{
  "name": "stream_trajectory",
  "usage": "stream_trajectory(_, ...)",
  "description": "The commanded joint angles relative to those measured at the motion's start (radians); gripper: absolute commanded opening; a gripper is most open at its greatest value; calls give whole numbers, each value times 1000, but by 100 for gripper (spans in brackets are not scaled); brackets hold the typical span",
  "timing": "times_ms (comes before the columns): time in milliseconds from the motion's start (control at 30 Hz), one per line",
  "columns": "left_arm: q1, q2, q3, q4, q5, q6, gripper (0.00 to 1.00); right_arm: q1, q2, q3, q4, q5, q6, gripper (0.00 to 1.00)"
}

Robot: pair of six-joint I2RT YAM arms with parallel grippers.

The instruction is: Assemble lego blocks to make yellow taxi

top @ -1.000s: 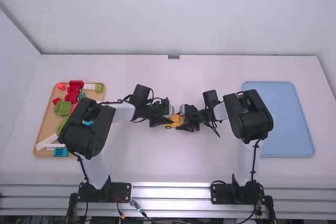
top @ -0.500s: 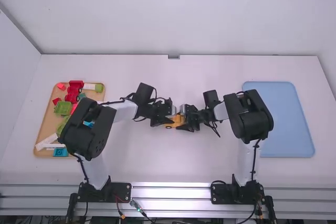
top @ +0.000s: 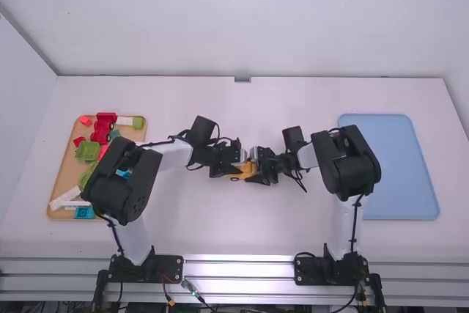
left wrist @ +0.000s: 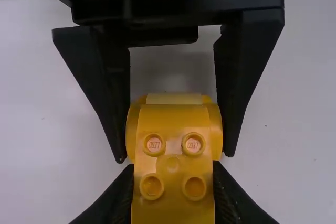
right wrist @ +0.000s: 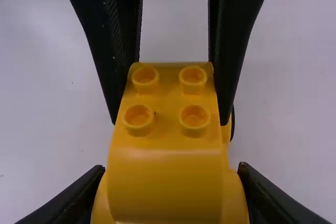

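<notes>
1. Taxi of glossy yellow plastic bricks [left wrist: 173, 148], round studs on top, held between two grippers near the table's middle; a dark wheel shows low on its side.
2. Black two-fingered left gripper [left wrist: 173, 182]: its jaws grasp the taxi, parted by about its width, one finger against each side.
3. Matching right gripper [right wrist: 171, 182]: also clenched on the taxi, from the opposite end, its fingers spread round the wider, rounded part.
4. Facing grips leave the studs uncovered and probably let one arm steady while the other presses or aligns the bricks. The fingers hide the joint, so whether everything is fully seated is hard to tell.
5. Shallow tan tray [top: 69, 166], to the left, keeps spare red, green, blue and white blocks together within the left arm's reach.
6. Flat pale-blue tray [top: 392, 174], to the right, perhaps awaits the finished taxi.
</notes>
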Motion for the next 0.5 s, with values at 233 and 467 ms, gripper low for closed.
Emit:
stream_trajectory(233, -47, 41, -46, -60, -163, -47, 2, 1, 10, 3, 5, 53, 21, 54)
stream_trajectory(467, -66, 40, -45, -56, -183, -39, 2, 1, 10, 3, 4, 53, 21, 54)
